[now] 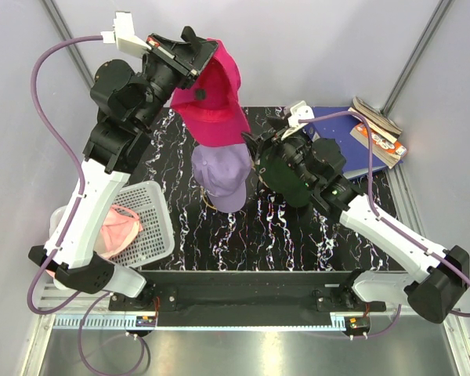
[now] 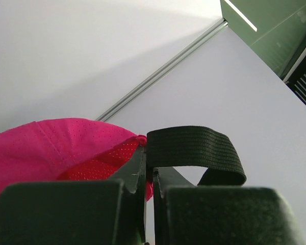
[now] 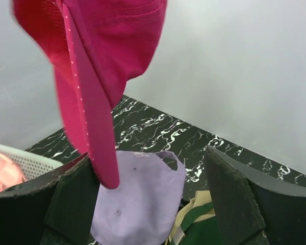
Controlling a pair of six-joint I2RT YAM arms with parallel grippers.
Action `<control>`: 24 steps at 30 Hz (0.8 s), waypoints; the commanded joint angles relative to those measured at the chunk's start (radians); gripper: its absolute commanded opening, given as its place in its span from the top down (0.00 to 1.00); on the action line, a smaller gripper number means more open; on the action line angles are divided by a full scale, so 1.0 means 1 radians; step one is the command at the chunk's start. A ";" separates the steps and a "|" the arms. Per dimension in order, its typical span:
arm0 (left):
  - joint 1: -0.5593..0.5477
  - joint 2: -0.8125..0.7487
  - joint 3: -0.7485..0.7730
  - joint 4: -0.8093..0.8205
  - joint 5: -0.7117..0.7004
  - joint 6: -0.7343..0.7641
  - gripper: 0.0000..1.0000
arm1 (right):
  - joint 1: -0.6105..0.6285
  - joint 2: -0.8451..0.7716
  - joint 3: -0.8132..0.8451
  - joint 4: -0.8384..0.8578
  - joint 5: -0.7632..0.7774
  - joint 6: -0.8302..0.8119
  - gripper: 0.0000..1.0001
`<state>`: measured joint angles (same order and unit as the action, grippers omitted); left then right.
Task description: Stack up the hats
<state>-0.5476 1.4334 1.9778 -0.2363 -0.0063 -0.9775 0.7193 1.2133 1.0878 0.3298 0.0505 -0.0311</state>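
Observation:
My left gripper [image 1: 194,56] is raised high at the back and shut on the rear edge of the magenta hat [image 1: 211,94]. The hat hangs brim down. In the left wrist view the jaws [image 2: 149,168] pinch the magenta hat [image 2: 56,148] beside its black strap [image 2: 194,148]. Below it the lavender hat [image 1: 223,176] lies on the table. My right gripper [image 1: 254,149] stands open just right of the lavender hat, over the dark green hat [image 1: 286,176]. In the right wrist view the magenta brim [image 3: 92,112] dangles by the left finger of the open gripper [image 3: 148,168], above the lavender hat [image 3: 137,204] and the green hat [image 3: 194,232].
A white mesh basket [image 1: 153,223] at the near left holds a light pink hat [image 1: 117,227]. Books [image 1: 378,131] and a blue item [image 1: 335,124] lie at the back right. The black marbled table [image 1: 243,235] is walled by grey panels.

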 commanded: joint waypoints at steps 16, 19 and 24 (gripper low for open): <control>-0.005 -0.002 0.013 0.097 0.054 -0.020 1.00 | 0.006 0.063 0.084 0.085 -0.058 0.054 0.93; 0.035 -0.036 -0.063 0.097 0.066 0.016 1.00 | 0.006 0.046 0.104 -0.004 0.049 -0.008 1.00; 0.243 -0.048 -0.247 0.126 0.332 -0.010 1.00 | 0.006 0.017 0.118 -0.107 0.279 -0.217 1.00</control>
<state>-0.4248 1.3853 1.8011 -0.1593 0.1120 -0.9874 0.7212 1.2728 1.1450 0.2779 0.1352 -0.0780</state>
